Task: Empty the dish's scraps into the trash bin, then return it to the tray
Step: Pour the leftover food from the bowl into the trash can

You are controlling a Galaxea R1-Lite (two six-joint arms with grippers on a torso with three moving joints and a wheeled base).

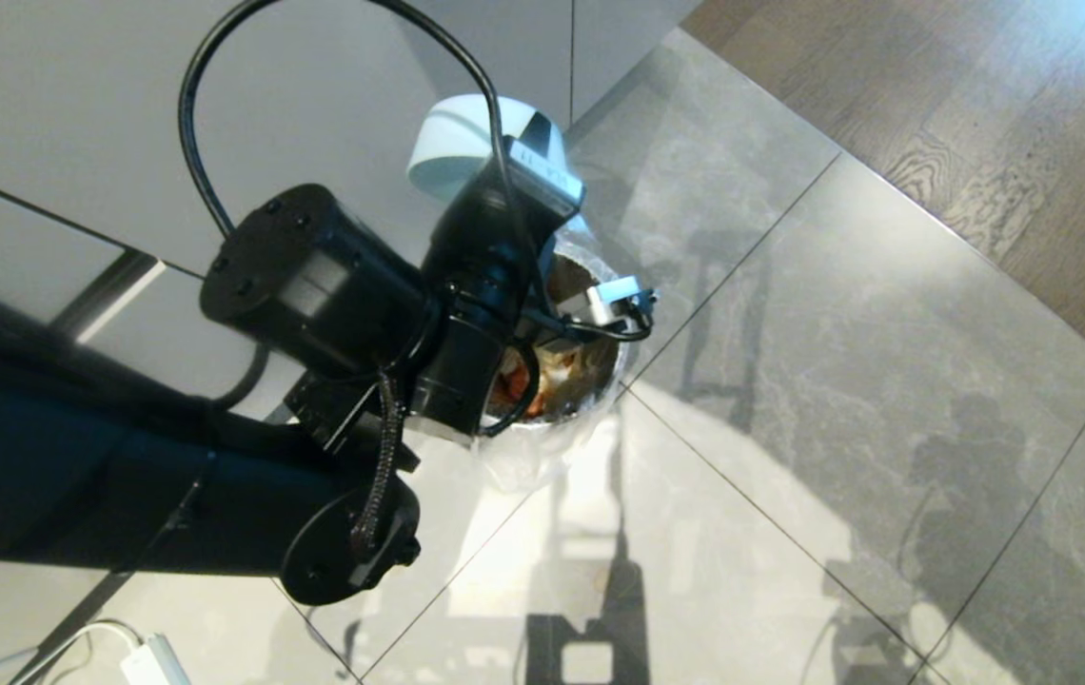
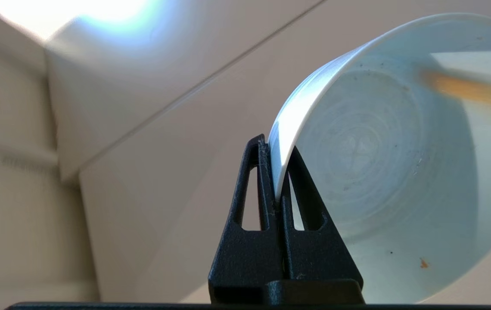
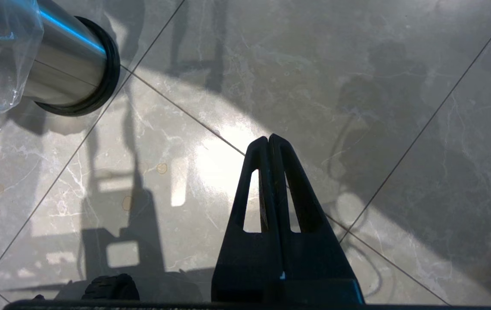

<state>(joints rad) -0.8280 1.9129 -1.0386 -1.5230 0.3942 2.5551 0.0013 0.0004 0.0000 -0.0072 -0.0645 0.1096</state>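
In the head view the left arm reaches in from nine o'clock across the middle of the picture, and its wrist blocks most of the trash bin (image 1: 590, 381), which stands on the grey floor tiles (image 1: 838, 400) just right of centre with its clear bag spilling over the rim. Orange and pale scraps (image 1: 516, 388) lie inside the bin, seen past the arm. At about twelve o'clock from the bin's mouth, the dish (image 1: 452, 143) is held up and tipped on its side; the left gripper itself is hidden behind the wrist here. In the left wrist view the left gripper (image 2: 276, 172) is pinched tight on the dish (image 2: 379, 172), one finger outside the rim and one inside, gripping the thin wall between them. The bowl's pale bluish inside faces the camera, with only specks on it and a blurred orange streak (image 2: 465, 88) at about one o'clock. In the right wrist view the right gripper (image 3: 268, 144) hangs over the floor tiles with its fingers pressed together on nothing; the trash bin (image 3: 71, 64), shiny metal on a black base, lies off at ten o'clock, well apart from it.
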